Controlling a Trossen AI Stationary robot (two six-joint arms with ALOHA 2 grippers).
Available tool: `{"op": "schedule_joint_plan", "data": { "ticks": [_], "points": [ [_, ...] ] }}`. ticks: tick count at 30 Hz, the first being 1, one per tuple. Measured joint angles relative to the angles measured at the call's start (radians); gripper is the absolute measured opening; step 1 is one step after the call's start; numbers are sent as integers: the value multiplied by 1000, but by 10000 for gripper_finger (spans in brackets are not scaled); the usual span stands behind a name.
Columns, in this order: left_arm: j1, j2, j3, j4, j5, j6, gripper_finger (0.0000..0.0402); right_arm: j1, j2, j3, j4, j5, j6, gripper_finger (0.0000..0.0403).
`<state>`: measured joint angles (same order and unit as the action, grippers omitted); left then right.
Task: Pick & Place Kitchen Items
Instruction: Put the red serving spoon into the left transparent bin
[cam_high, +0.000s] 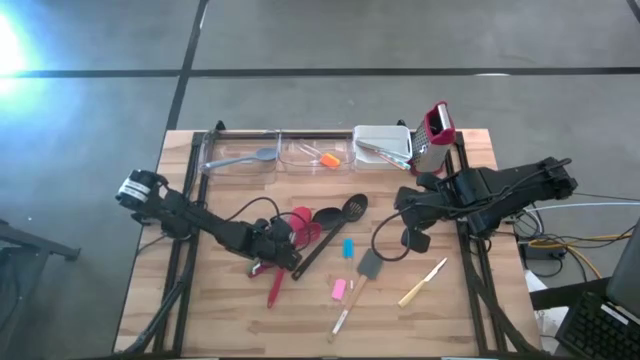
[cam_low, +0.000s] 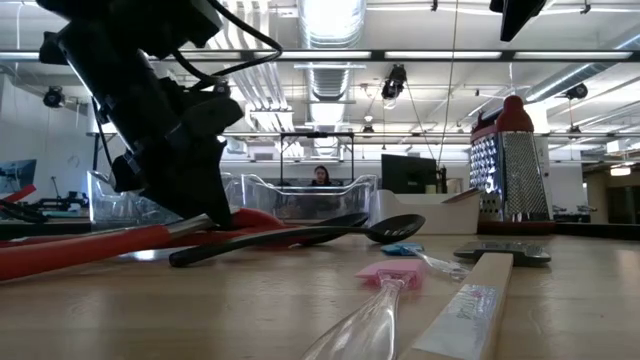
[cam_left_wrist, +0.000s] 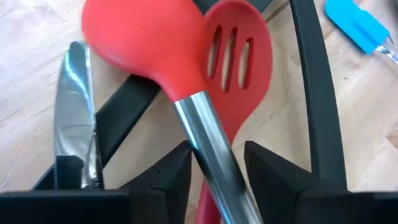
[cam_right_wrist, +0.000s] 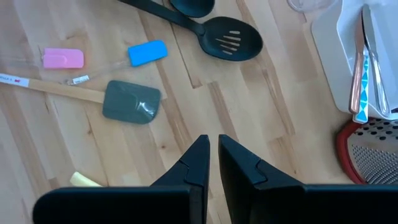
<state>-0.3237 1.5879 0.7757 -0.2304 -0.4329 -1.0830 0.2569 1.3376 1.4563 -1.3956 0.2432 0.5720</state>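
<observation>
Two red utensils lie together at the table's middle: a red spoon (cam_left_wrist: 143, 43) with a steel shaft and a red slotted spoon (cam_left_wrist: 239, 59). My left gripper (cam_high: 272, 250) is down on them and closing on the red spoon's shaft. A black slotted spoon (cam_high: 355, 206) and black ladle (cam_high: 326, 215) lie beside them. A blue scraper (cam_high: 347, 247), pink scraper (cam_high: 338, 289), grey spatula (cam_high: 370, 267) and yellow-handled knife (cam_high: 423, 283) lie flat nearer the front. My right gripper (cam_right_wrist: 213, 163) hovers shut and empty above bare wood to the right of them. My left gripper has the red spoon's steel shaft (cam_left_wrist: 208, 146) between its two fingers, just behind the red bowl. The fingers come from above, slanting down, and lie across the shaft. The spoon lies low over the red slotted spoon and black handles; its red grip end (cam_high: 274, 292) rests on the table.
Two clear tubs (cam_high: 240, 155) (cam_high: 315, 155) and a white tub (cam_high: 385, 145) holding utensils stand along the far edge, and a steel box grater with a red top (cam_high: 435, 125) stands at the far right. A person (cam_low: 322, 177) sits in the room beyond.
</observation>
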Motion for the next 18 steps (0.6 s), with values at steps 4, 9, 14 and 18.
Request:
{"op": "schedule_joint_plan", "data": {
  "ticks": [4,9,14,18],
  "points": [
    [0,-1,2,11,-8,-13,108,0,0,0,1,2,0,27],
    [1,-4,4,39,-20,-13,67,0,0,0,2,19,0,27],
    [1,-16,3,62,-13,14,62,0,0,0,4,22,0,27],
    [-1,-43,20,47,-2,65,62,0,0,0,3,22,0,27]
  ]
}}
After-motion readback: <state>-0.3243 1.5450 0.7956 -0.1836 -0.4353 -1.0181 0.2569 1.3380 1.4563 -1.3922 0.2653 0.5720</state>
